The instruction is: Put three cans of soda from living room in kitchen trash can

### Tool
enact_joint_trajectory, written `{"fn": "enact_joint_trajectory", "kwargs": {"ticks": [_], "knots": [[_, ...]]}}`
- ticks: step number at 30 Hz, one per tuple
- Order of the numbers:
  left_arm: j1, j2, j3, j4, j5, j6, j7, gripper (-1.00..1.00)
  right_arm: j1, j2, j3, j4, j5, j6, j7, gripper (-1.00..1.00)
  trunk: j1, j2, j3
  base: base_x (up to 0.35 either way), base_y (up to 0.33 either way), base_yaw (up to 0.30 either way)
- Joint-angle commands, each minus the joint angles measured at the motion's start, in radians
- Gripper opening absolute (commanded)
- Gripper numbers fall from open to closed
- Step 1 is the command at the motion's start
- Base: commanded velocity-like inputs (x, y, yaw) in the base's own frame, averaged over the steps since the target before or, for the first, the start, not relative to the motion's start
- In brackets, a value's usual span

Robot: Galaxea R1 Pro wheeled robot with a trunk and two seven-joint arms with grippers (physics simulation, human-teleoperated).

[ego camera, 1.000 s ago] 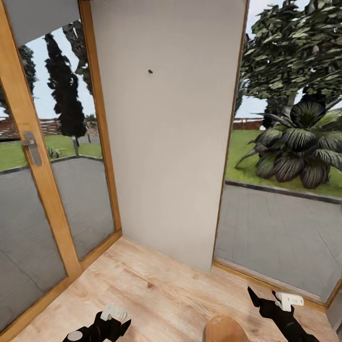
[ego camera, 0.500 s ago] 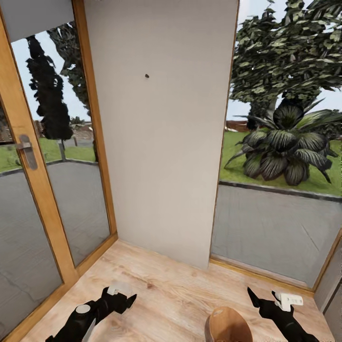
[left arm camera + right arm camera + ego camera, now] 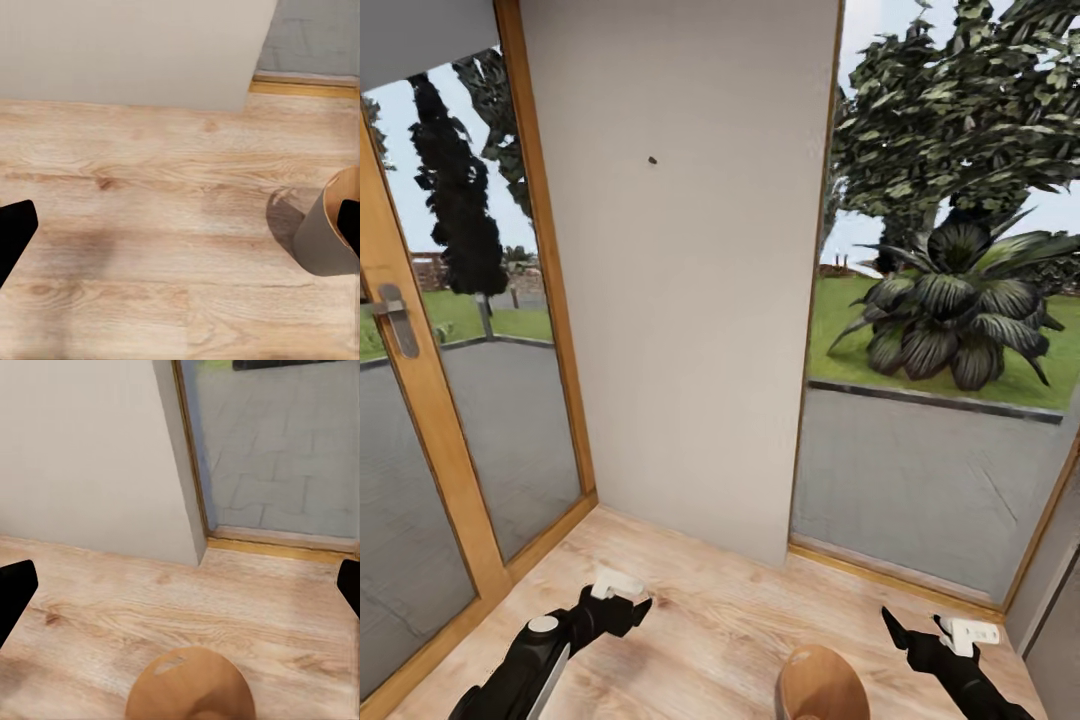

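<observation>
The trash can point(image 3: 820, 685), grey outside and brown wood-toned inside, is low in the head view between my two arms. It also appears in the left wrist view as the trash can point(image 3: 328, 236) beside one fingertip, and in the right wrist view as the trash can point(image 3: 191, 690) just below the gripper. My left gripper point(image 3: 626, 606) is open over bare planks, left of the bin. My right gripper point(image 3: 918, 640) is open too, to the bin's right. The soda cans are out of view; a pale mark inside the bin is too unclear to name.
A plain grey wall panel point(image 3: 680, 270) stands straight ahead on the warm wood-plank floor point(image 3: 710, 590). A wood-framed glass door point(image 3: 420, 400) with a metal handle point(image 3: 395, 318) is on the left. A large window point(image 3: 930, 430) onto a garden is on the right.
The whole view has shifted left, so the camera has turned. My left arm has stretched further forward into view. The right arm keeps its place in the picture, but the bin has shifted slightly left.
</observation>
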Motion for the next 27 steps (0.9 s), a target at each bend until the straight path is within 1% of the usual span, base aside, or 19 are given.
{"fn": "enact_joint_trajectory", "kwargs": {"ticks": [1,3,4,5,12,15,16,17,19,20,22,23,25,27], "knots": [[0.000,0.000,0.000,0.009,-0.001,-0.001,0.002,1.00,0.001,0.000,-0.001,0.000,-0.001,0.020,0.000,1.00,0.000,0.000,0.000,0.000,-0.295,0.000],[0.000,0.000,0.000,0.014,-0.002,-0.001,0.003,1.00,0.002,0.000,-0.002,0.001,-0.001,0.053,0.000,1.00,0.000,0.000,0.000,0.000,-0.297,0.000],[0.000,0.000,0.000,0.017,-0.002,-0.002,0.004,1.00,0.007,-0.001,-0.003,0.002,0.000,0.093,0.000,1.00,0.000,0.000,0.000,0.000,-0.251,0.000],[0.000,0.000,0.000,0.019,-0.003,-0.002,0.004,1.00,0.013,-0.002,-0.004,0.002,0.000,0.110,0.001,1.00,0.000,0.000,0.000,0.000,-0.208,0.000],[0.001,0.000,0.000,0.020,0.003,-0.002,0.006,1.00,0.066,-0.004,0.000,0.002,0.004,0.179,0.003,1.00,0.000,0.000,0.000,0.000,-0.094,0.001],[0.001,0.000,0.001,0.018,0.006,-0.002,0.005,1.00,0.072,-0.005,0.007,-0.001,0.009,0.292,0.003,1.00,0.000,0.000,-0.002,0.000,-0.023,0.024],[0.001,0.001,0.003,0.021,0.009,-0.004,0.004,1.00,0.036,-0.015,0.010,-0.022,0.016,0.562,0.000,1.00,0.000,0.000,-0.004,0.000,-0.006,0.008],[0.001,0.001,0.003,0.022,0.009,-0.004,0.004,1.00,0.013,-0.024,0.011,-0.029,0.020,0.616,0.000,1.00,0.000,0.000,-0.005,0.000,-0.005,0.006],[0.001,0.000,0.002,0.022,0.009,-0.005,0.004,1.00,-0.049,-0.051,0.011,-0.039,0.028,0.717,0.001,1.00,0.000,0.000,-0.008,0.000,-0.003,0.005],[0.002,0.000,0.002,0.023,0.009,-0.006,0.004,1.00,-0.120,-0.081,0.013,-0.043,0.035,0.811,0.001,1.00,0.000,0.000,-0.009,0.000,-0.002,0.003],[0.002,0.000,0.001,0.023,0.010,-0.007,0.004,1.00,-0.195,-0.105,0.022,-0.041,0.039,0.903,0.000,1.00,0.000,0.000,-0.012,0.000,-0.001,0.002],[0.002,0.000,0.001,0.023,0.010,-0.008,0.005,1.00,-0.269,-0.120,0.049,-0.025,0.043,0.967,-0.002,1.00,0.000,0.000,-0.014,0.000,-0.001,0.001],[0.003,0.000,0.002,0.023,0.010,-0.014,0.005,1.00,-0.346,-0.132,0.094,0.016,0.047,1.007,-0.004,1.00,0.000,0.000,-0.017,0.000,0.000,0.000],[0.003,0.000,0.002,0.023,0.011,-0.019,0.005,1.00,-0.429,-0.139,0.139,0.089,0.050,1.032,-0.006,1.00,0.000,0.000,-0.020,0.000,0.000,0.000]]}}
